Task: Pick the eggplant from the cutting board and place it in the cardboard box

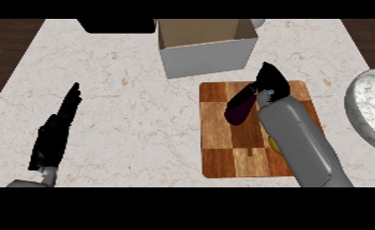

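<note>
right hand (272, 81) fingers beside eggplant (240, 106), grasp unclear | left hand (58, 125) fingers straight

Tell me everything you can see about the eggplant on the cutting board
The eggplant is dark purple and glossy, elongated, lying slantwise on the upper middle of the checkered wooden cutting board, its upper end pointing toward the cardboard box. The right hand is over that upper end, hiding part of it; whether its fingers have closed on it cannot be told. It has not been lifted.
</note>
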